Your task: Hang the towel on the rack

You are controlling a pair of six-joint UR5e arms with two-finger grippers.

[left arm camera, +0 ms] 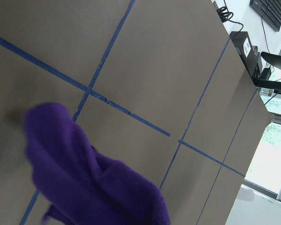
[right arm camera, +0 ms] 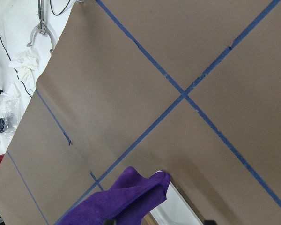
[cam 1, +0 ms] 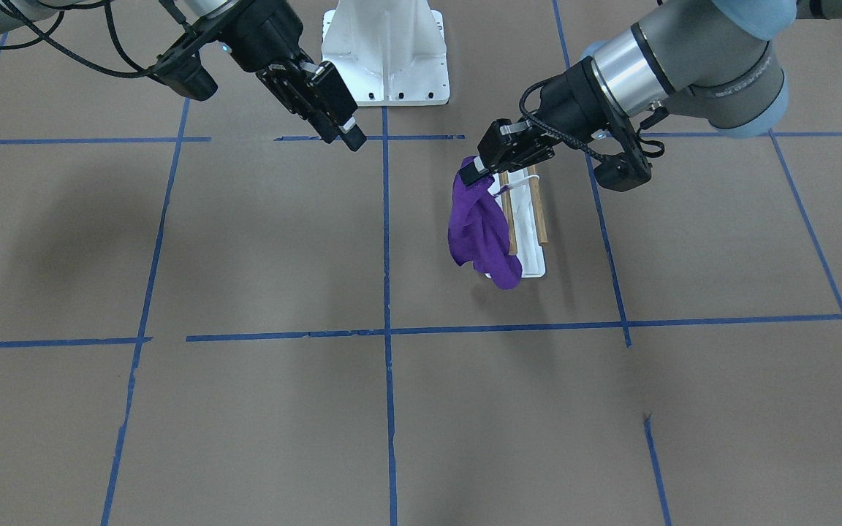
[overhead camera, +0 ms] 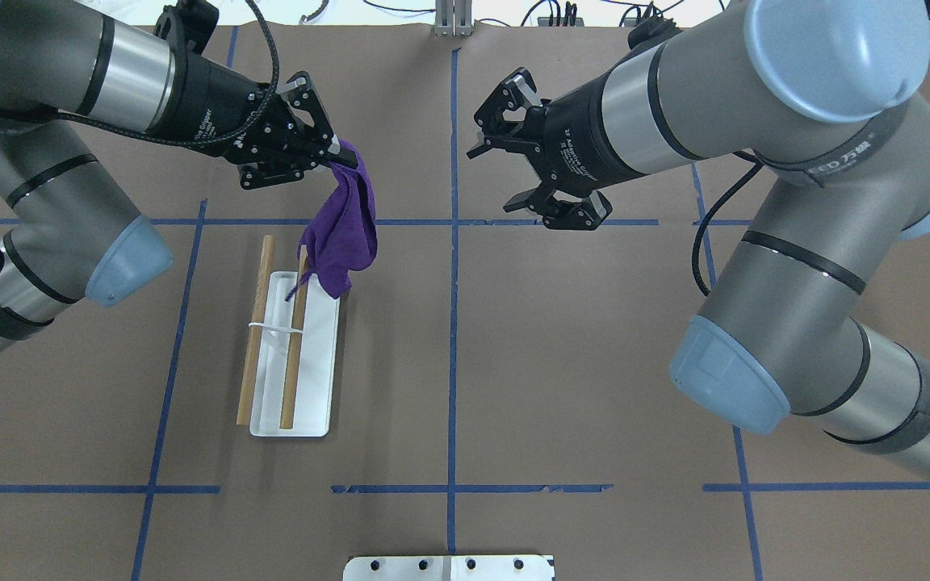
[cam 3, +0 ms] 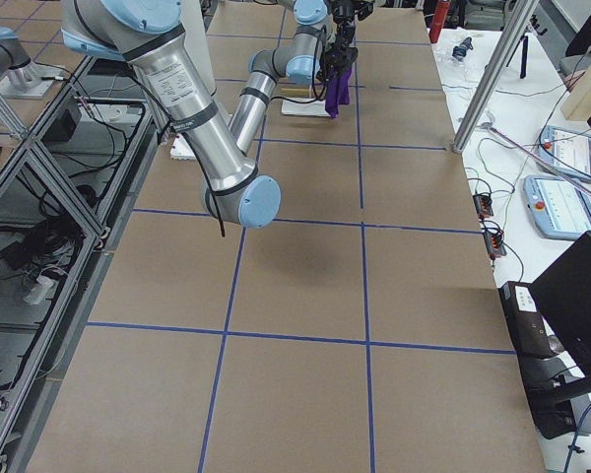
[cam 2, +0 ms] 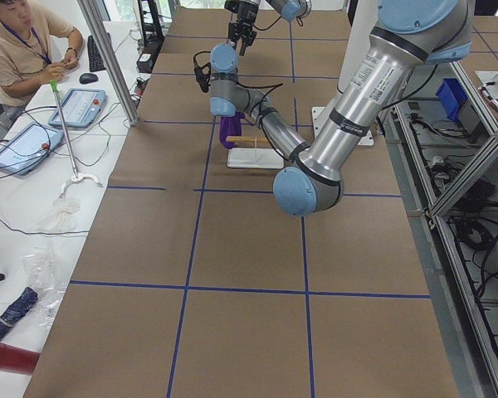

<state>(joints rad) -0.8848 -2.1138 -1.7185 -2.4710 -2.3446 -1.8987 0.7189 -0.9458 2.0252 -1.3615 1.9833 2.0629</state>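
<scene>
The left gripper (overhead camera: 326, 158) is clamped on one corner of the purple towel (overhead camera: 344, 234). The towel hangs bunched above the end of the rack (overhead camera: 316, 387) farthest from the robot. Its lower fold lies over the tip of the dowel (overhead camera: 294, 363) on the rack's right-arm side; I cannot tell whether they touch. The right gripper (overhead camera: 497, 173) hangs well apart from the rack, jaws spread wide, holding nothing. To do this well, carry the towel sideways across the rack's 2 bars and lower it until cloth drapes on either side. Only then release; bunched at the tip, it would likely slide off.
</scene>
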